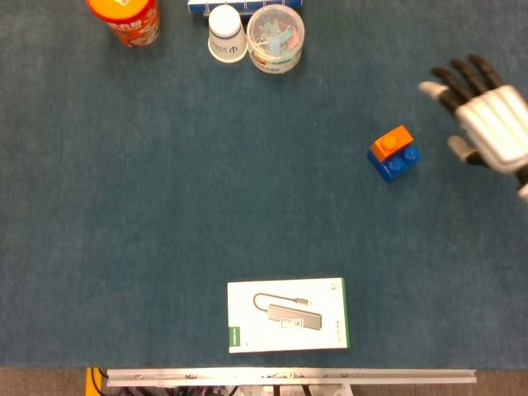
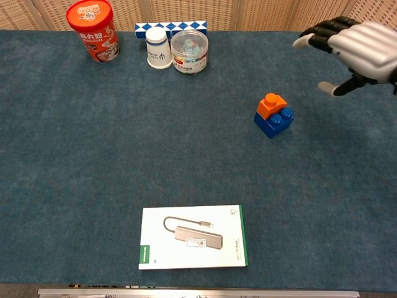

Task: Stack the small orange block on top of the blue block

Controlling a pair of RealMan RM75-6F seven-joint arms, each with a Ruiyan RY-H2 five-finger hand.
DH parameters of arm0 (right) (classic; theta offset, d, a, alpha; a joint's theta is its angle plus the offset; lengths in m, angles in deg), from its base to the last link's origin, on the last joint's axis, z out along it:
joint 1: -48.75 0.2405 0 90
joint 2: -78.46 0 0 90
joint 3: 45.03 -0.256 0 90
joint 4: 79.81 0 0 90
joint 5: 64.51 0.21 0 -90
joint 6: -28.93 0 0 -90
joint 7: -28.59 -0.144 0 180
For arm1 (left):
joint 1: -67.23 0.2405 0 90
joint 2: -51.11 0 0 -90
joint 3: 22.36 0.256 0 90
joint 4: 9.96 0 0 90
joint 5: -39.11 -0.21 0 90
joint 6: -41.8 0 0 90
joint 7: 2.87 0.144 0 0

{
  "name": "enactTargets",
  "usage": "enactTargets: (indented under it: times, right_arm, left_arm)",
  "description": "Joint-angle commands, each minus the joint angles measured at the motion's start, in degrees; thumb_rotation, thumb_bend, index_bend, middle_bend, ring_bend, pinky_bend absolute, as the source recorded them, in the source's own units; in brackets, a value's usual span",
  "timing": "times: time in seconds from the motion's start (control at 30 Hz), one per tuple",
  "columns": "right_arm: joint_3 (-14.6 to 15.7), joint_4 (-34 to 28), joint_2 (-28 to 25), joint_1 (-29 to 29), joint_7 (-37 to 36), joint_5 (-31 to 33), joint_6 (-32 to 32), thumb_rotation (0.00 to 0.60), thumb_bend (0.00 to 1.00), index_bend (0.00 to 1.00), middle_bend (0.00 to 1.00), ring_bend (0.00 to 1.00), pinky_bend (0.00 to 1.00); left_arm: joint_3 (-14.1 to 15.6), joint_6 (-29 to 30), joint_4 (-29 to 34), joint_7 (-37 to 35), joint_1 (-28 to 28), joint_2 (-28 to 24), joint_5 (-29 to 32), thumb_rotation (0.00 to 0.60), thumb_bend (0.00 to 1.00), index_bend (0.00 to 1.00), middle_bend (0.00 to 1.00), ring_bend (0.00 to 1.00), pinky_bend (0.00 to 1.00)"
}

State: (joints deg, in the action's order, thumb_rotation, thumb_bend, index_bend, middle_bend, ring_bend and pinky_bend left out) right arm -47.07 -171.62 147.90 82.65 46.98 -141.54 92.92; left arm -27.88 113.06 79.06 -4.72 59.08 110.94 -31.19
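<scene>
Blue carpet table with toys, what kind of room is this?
Probably a robot practice lab: a robot hand hovers near stacked toy blocks on a cloth-covered table, with a boxed gadget as a prop.
</scene>
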Motion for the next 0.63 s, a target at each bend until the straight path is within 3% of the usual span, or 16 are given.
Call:
enactTargets:
  times: [0.03, 0.3, 0.63]
  right_arm:
    - [1.21, -3.48, -2.46, -6.17, 1.78, 0.66, 7.57, 0.600, 0.31, 0.18, 0.13, 0.00, 0.06]
    - [2.70, -4.14, -3.57, -15.05, 1.63, -1.21, 18.62, 0.600, 0.31, 0.21, 0.13, 0.00, 0.06]
    - [2.42, -3.52, -3.77, -20.82, -3.02, 1.17, 20.88, 0.600, 0.31, 0.25, 0.13, 0.00, 0.06]
  left_arm:
    - [0.04, 0.04, 0.11, -0.11, -0.19, 0.08, -0.48, 0.600, 0.12, 0.48, 0.46, 0.34, 0.51]
    - [0.83, 0.29, 0.29, 0.88, -0.77, 1.22, -2.75, 0.600, 0.12, 0.48, 0.46, 0.34, 0.51]
    - [1.16, 1.39, 0.16, 1.74, -0.91, 2.83, -3.96, 0.600, 0.12, 0.49, 0.47, 0.34, 0.51]
